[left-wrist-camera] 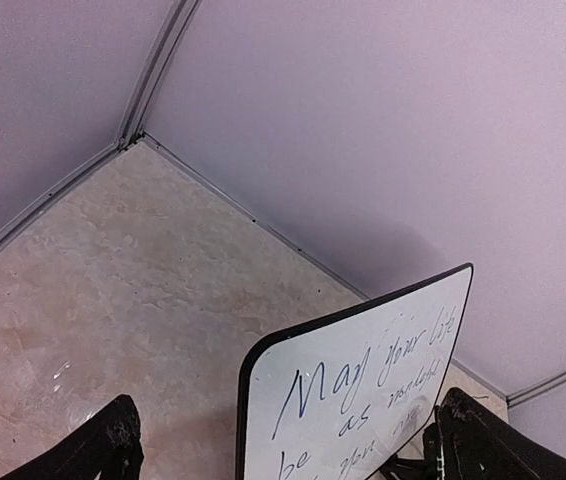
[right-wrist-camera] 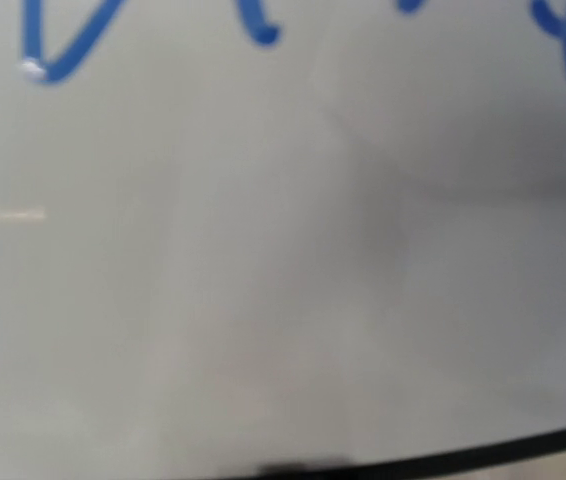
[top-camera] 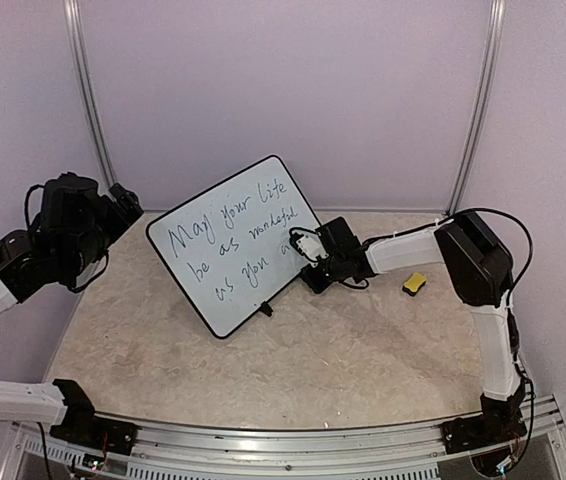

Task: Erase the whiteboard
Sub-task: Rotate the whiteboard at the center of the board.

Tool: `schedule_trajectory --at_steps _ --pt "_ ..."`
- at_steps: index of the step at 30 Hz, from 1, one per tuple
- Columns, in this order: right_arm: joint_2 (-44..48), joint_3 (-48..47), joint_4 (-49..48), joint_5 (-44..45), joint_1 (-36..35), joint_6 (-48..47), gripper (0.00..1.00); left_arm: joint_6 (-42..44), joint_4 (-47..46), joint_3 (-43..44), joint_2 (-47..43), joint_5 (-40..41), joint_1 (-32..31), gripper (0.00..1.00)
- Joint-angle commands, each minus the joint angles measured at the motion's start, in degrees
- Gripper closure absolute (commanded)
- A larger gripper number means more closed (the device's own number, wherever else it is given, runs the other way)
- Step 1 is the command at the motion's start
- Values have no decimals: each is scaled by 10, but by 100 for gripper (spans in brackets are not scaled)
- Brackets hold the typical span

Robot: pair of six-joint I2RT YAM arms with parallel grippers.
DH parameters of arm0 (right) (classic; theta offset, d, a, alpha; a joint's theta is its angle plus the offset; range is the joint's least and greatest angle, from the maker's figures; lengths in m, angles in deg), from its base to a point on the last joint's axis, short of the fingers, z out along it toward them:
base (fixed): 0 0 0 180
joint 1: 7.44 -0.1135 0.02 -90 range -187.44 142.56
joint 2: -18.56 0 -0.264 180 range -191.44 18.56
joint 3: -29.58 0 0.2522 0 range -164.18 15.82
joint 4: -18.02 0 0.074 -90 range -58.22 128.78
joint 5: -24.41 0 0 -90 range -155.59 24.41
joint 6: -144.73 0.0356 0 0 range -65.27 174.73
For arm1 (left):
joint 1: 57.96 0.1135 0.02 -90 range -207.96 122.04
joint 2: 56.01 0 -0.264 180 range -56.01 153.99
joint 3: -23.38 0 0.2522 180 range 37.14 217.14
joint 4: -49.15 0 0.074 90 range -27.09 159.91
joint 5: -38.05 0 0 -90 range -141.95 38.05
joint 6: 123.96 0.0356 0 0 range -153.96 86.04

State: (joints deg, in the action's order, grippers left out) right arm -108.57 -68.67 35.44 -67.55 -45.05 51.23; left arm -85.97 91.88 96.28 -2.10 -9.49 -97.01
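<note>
Ahead of the left gripper (top-camera: pixel 123 208), whose fingers (left-wrist-camera: pixel 113 445) stand wide apart and hold nothing, the whiteboard (top-camera: pixel 228 250) is propped on the table (top-camera: pixel 313 370). In the wrist view its upper corner rises between the two fingertips, closer to the right one, and touches neither. Three lines of dark handwriting cover most of the face, so I judge the erasing barely begun, if at all.

At the board's opposite end sits the right gripper (top-camera: pixel 306 247), its fingers closed on the board's lower edge. A small white thing shows above the fingers; I cannot tell what it is or whether it is gripped. That wrist's camera sees only white surface, blue strokes above and the black rim below. Well behind those fingers, by the right arm's elbow, lies a yellow sponge (top-camera: pixel 415 283), touching nothing.

To wipe well, press squarely and lightly. The board leans back, a black stand foot (top-camera: pixel 265 310) showing past its lower edge, and would likely slide or tip under a hard push. Bracing its free end with the open left fingers seems wise. Stroke along the lines of writing in overlapping passes, top line downward.

The face looks up and toward the front right, away from the left fingers' side. The long axis follows the writing, running from beside the left fingertips away toward the right fingertips.
</note>
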Motion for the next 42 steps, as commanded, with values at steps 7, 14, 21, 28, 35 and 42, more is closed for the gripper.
schedule_trajectory --at_steps 7,14,21,28,35,42 --pt "45 153 33 176 30 132 100 23 -15 -7 -14 16 -3 1" --pt "41 165 31 189 29 130 93 25 -22 -10 -17 15 -2 1" --pt "48 172 32 189 24 123 73 22 -18 -7 -20 14 -2 1" --pt "75 209 35 208 9 126 47 20 -22 -2 -17 11 -3 1" --pt "144 261 43 214 4 152 1 21 -32 -6 -13 4 -3 1" --pt "252 285 103 251 -1 222 0 24 -41 -16 -14 0 -4 1"
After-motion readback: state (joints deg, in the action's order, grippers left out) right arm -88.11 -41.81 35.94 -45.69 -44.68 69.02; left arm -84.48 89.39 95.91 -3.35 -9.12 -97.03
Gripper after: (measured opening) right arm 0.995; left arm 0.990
